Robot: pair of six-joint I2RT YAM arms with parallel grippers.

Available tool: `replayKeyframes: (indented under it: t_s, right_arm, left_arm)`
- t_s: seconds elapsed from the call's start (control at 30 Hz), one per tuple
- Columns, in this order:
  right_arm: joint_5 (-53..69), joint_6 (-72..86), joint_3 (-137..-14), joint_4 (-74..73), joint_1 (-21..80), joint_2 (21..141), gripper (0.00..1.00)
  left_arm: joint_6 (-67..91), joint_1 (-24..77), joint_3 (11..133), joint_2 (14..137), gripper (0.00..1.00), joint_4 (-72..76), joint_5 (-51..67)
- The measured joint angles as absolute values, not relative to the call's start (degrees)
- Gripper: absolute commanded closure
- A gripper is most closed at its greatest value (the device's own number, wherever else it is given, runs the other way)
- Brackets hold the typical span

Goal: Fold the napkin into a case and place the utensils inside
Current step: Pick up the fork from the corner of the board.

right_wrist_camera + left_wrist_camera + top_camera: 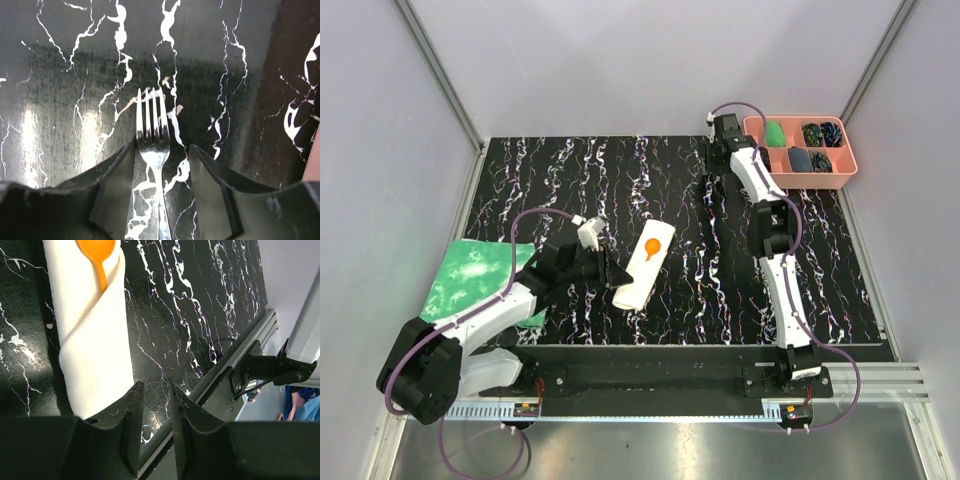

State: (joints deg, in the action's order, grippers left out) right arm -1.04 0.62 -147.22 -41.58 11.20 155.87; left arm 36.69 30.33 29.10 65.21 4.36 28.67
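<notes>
Currently I see the fork (152, 117) lying flat on the table (60, 75) between the parted fingers of the right claw (161, 150), tines pointing away, not pinched. The left claw (155, 390) is slightly apart and empty, one finger just beside the near end of the case (95, 350), which has the spoon (97, 252) tucked inside.

The tray (848, 168) stands beside right end effector (161, 150).

Readable text: none | Labels, brands: none legible on anything | Numbers: none | Signs: none | Note: white veins on the table (660, 175) are pattern, not writing
</notes>
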Motion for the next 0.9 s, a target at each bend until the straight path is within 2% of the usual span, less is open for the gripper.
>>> replayKeyframes:
  t_s: [0.27, 0.33, 0.4, 0.43, 0.47, 0.53, 0.6, 0.7, 0.8, 0.9]
  right_arm:
    - [-0.5, 1.6, -152.3, -46.5, 11.2, 158.3, 0.56]
    - [-0.4, 2.3, -153.6, -47.2, 11.2, 158.9, 0.65]
    - [-0.4, 2.9, -154.7, -47.8, 11.3, 159.5, 0.78]
    - [-0.7, 3.0, -154.9, -48.0, 11.3, 159.6, 0.83]
    - [-0.9, 3.2, -155.2, -48.2, 11.3, 159.8, 0.95]
    - [-1.4, 3.4, -155.9, -48.4, 11.5, 160.0, 1.0]
    - [-1.0, 3.9, -156.4, -48.9, 11.7, 160.2, 1.0]
    - [1.3, 4.7, -156.2, -48.9, 12.2, 160.0, 1.0]
    - [4.9, 5.7, -152.1, -47.7, 12.4, 156.9, 1.0]
    - [10.2, 7.2, -143.5, -45.1, 12.4, 148.9, 1.0]
  left_arm:
    - [37.2, 30.3, 29.1, 65.5, 0.7, 4.7, 29.4]
    - [37.6, 30.3, 29.1, 65.5, 0.7, 4.7, 29.6]
    - [37.8, 30.3, 29.1, 65.5, 0.69, 4.8, 29.9]
    - [37.9, 30.3, 29.1, 65.4, 0.66, 4.8, 29.9]
    - [38.0, 30.3, 29.1, 65.3, 0.63, 4.7, 30.0]
    - [38.1, 30.3, 29.1, 64.9, 0.57, 4.3, 30.0]
    - [38.2, 30.3, 29.1, 64.3, 0.54, 3.4, 30.0]
    - [39.1, 30.1, 29.2, 63.1, 0.33, 2.0, 29.9]
    - [40.5, 29.8, 30.1, 61.9, 0.31, 0.8, 30.3]
    - [42.0, 29.5, 32.1, 61.9, 0.31, 1.3, 31.7]
